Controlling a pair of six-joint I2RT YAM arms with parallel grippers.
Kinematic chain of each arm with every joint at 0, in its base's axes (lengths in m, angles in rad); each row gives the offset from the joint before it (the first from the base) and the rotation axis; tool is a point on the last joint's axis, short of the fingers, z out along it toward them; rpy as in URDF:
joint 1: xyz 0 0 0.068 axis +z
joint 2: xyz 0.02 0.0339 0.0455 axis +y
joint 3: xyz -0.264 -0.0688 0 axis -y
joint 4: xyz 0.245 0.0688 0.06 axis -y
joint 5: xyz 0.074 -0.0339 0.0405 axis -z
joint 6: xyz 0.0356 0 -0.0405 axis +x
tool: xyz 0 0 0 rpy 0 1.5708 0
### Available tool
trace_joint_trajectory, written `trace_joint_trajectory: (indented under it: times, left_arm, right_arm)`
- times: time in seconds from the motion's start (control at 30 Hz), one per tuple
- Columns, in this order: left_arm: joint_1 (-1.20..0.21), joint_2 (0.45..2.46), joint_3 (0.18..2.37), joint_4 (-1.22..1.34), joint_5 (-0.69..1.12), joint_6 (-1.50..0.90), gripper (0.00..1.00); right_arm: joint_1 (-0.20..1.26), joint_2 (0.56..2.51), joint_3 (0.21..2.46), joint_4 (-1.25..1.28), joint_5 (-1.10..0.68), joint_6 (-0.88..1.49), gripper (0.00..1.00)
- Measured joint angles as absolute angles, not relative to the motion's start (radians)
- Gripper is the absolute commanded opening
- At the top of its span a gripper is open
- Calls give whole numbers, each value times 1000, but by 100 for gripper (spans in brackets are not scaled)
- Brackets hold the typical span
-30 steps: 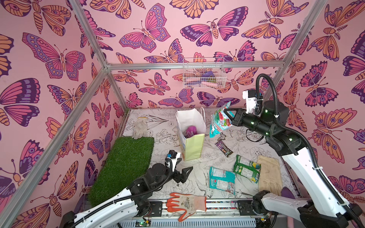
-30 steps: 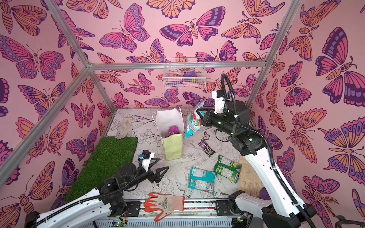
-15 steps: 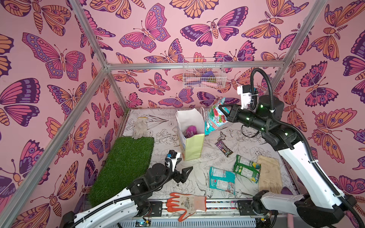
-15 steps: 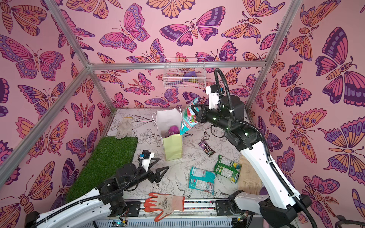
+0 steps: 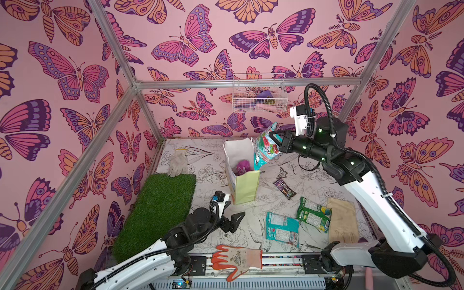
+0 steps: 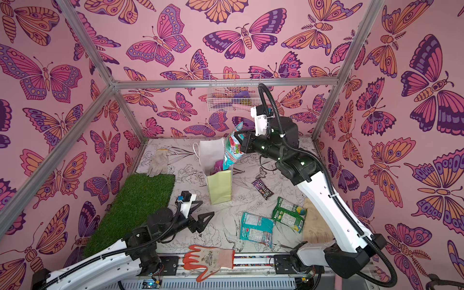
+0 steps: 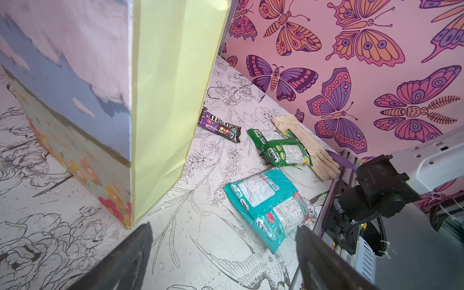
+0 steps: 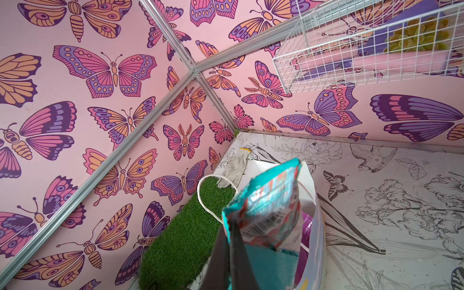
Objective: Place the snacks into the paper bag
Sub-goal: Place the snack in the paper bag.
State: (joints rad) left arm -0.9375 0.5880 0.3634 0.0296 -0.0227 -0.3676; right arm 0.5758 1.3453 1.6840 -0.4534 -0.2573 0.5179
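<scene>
Right gripper point(image 5: 274, 137) clamped on teal bag point(image 5: 265, 149) at paper bag point(image 5: 247, 187) mouth; left gripper point(image 5: 234, 214) apart, empty, near its base

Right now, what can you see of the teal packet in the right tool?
The teal packet is a glossy, crinkled plastic bag with red-and-white print and a barcode. The right tool is shut on its edge, holding it upright, slightly tilted, its lower end at the open mouth of the paper bag. Whether it touches the rim I cannot tell.
</scene>
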Motion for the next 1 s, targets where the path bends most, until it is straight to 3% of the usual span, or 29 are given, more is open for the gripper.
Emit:
trace_joint_trajectory:
  times: [1.0]
  left_arm:
    - [-937,542,308,30,-31,-368,91]
  right_arm:
    - [735,1551,1956,-528,-133,389,0]
